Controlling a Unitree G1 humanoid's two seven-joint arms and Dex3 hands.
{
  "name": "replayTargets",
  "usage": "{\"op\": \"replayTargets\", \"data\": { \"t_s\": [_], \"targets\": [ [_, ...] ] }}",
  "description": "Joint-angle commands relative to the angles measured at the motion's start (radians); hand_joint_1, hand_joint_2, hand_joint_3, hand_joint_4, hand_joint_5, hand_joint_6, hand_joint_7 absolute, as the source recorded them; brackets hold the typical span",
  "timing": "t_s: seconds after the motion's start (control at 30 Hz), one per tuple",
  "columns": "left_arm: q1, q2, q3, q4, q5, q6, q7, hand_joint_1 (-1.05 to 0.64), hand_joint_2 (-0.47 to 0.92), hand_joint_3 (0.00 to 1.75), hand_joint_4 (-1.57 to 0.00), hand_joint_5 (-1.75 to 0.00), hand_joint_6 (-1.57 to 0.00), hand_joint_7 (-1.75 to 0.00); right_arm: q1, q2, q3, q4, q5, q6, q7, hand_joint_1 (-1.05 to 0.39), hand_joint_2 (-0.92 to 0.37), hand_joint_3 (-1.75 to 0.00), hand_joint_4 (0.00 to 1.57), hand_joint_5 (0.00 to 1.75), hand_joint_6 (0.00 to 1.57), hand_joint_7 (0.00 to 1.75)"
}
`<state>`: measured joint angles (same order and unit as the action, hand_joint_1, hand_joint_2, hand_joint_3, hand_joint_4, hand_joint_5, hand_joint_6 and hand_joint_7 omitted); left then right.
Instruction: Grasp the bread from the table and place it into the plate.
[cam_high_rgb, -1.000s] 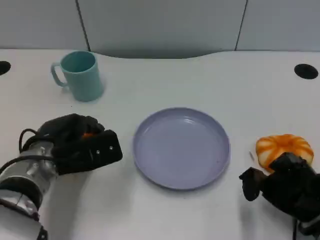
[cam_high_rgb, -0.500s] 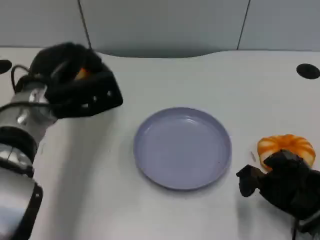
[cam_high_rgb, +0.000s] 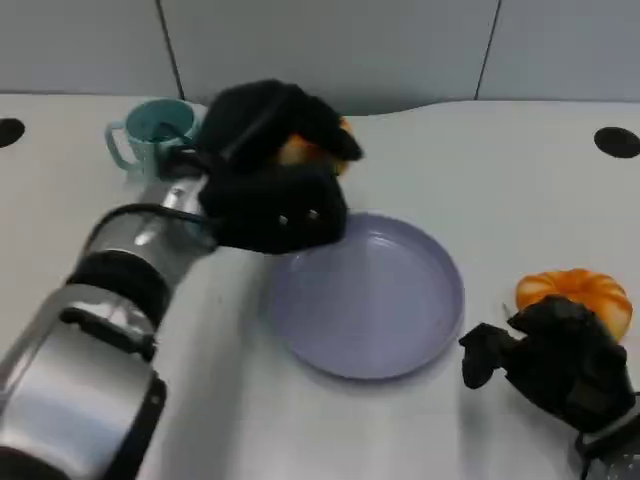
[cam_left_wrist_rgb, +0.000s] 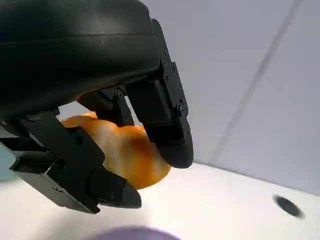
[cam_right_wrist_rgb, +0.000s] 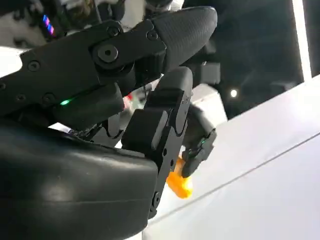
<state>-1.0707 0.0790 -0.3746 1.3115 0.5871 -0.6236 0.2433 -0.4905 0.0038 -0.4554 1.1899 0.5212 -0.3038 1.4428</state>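
A piece of bread (cam_high_rgb: 318, 150) is held in the left hand (cam_high_rgb: 272, 170), raised above the surface near the far-left rim of the plate (cam_high_rgb: 400, 330). In the left wrist view the fingers (cam_left_wrist_rgb: 165, 115) are seen curled around the orange, streaked bread (cam_left_wrist_rgb: 125, 155), with much of it hidden by the hand. A second orange bread (cam_high_rgb: 572, 295) lies on the surface to the right of the plate, just beside the right hand (cam_high_rgb: 545, 360), whose fingers are curled in with nothing apparently held, though the right wrist view is too cluttered for certainty. A teal cup (cam_high_rgb: 150, 135) stands behind the left forearm.

The carry step appears to be under way, with release over the plate not yet done. A release from this position could be misjudged: the bread is judged to sit over the rim rather than the centre, so it might strike the edge and roll onto the surface. If the bread is dropped from this height, a bounce out of the shallow plate is possible. The cup could also be knocked by the forearm if the arm is swung back carelessly.
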Motion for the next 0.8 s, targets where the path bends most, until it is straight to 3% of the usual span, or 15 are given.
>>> {"op": "replayTargets", "data": {
  "t_s": [0.03, 0.2, 0.27, 0.3, 0.37, 0.4, 0.43, 0.5, 0.6, 0.8],
  "targets": [
    [0.048, -0.054, -0.06, 0.003, 0.043, -0.022, 0.034, -0.06, 0.6, 0.39, -0.99, -0.94, -1.31, -0.04, 0.02, 0.025, -0.005, -0.043, 0.009, -0.066, -0.009, -0.42, -0.92, -0.02, 0.89, 1.06, 1.2, 0.01],
    [0.086, -0.081, -0.096, 0.015, 0.056, -0.026, 0.008, -0.12, 0.65, 0.34, -0.91, -1.1, -1.31, -0.03, 0.041, 0.045, 0.011, -0.089, 0.005, -0.112, -0.034, -0.47, -0.92, -0.02, 0.89, 1.1, 1.23, 0.02],
    [0.089, -0.079, -0.103, 0.018, 0.055, -0.006, -0.028, -0.27, 0.75, 0.15, -0.74, -0.91, -1.21, -0.01, 0.042, 0.042, 0.016, -0.079, 0.002, -0.09, -0.045, -0.45, -0.91, -0.01, 0.9, 1.11, 1.23, 0.03],
    [0.087, -0.078, -0.106, 0.019, 0.055, 0.015, -0.052, -0.45, 0.8, 0.1, -0.47, -0.75, -0.95, 0.0, 0.042, 0.037, 0.021, -0.073, -0.004, -0.076, -0.052, -0.46, -0.89, -0.01, 0.89, 1.09, 1.23, 0.02],
    [0.077, -0.073, -0.13, 0.016, 0.077, 0.061, -0.066, -0.63, 0.86, 0.06, -0.24, -0.64, -0.72, 0.0, 0.041, 0.033, 0.023, -0.067, -0.004, -0.066, -0.044, -0.47, -0.89, -0.01, 0.89, 1.07, 1.21, 0.01],
    [0.074, -0.069, -0.143, 0.013, 0.09, 0.075, -0.064, -0.85, 0.9, 0.25, -0.1, -0.37, -0.42, -0.01, 0.041, 0.033, 0.024, -0.069, -0.002, -0.068, -0.039, -0.47, -0.9, -0.01, 0.88, 1.07, 1.19, 0.01],
    [0.072, -0.066, -0.151, 0.009, 0.097, 0.083, -0.062, -0.95, 0.91, 0.38, -0.05, -0.19, -0.27, 0.0, 0.041, 0.033, 0.025, -0.072, -0.002, -0.068, -0.037, -0.47, -0.91, -0.01, 0.86, 1.09, 1.18, 0.0],
    [0.071, -0.06, -0.147, 0.004, 0.09, 0.085, -0.071, -1.03, 0.92, 0.57, -0.01, -0.04, -0.07, 0.0, 0.044, 0.035, 0.029, -0.088, 0.002, -0.063, -0.035, -0.46, -0.92, -0.01, 0.84, 1.15, 1.18, 0.0],
    [0.068, -0.048, -0.14, -0.006, 0.081, 0.072, -0.068, -1.05, 0.92, 0.72, 0.0, 0.0, -0.01, 0.0, 0.043, 0.033, 0.033, -0.094, 0.007, -0.041, -0.029, -0.44, -0.92, -0.01, 0.81, 1.18, 1.18, 0.0],
    [0.063, -0.024, -0.108, -0.025, 0.051, 0.019, -0.06, -1.05, 0.92, 0.78, 0.0, 0.0, 0.0, 0.0, 0.043, 0.033, 0.035, -0.095, 0.007, -0.057, -0.036, -0.45, -0.92, -0.02, 0.81, 1.18, 1.18, 0.0]
  ]
}}
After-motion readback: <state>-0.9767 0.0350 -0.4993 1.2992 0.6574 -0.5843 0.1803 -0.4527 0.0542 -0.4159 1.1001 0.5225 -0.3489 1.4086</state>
